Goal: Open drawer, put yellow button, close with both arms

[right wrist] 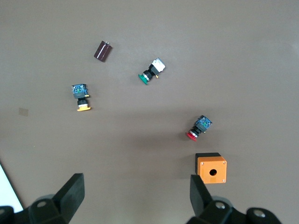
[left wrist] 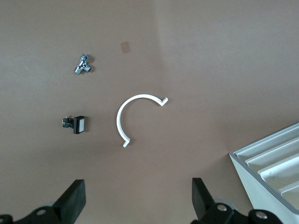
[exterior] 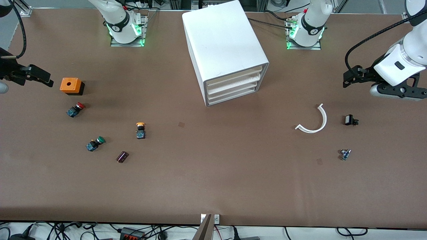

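yellow button among red switch, green switch | drawer closed | both end effectors spread, empty

A broad brown table with a matte top fills almost the whole front view, evenly lit from above with only soft shadows. Two small darker square patches mark the table, one near its middle and another toward the left arm's end. Along the table's edge nearest the front camera runs a pale strip of floor strewn with black cables and a power strip. Above the table's edge farthest from that camera stand metal frame rails and more cables.
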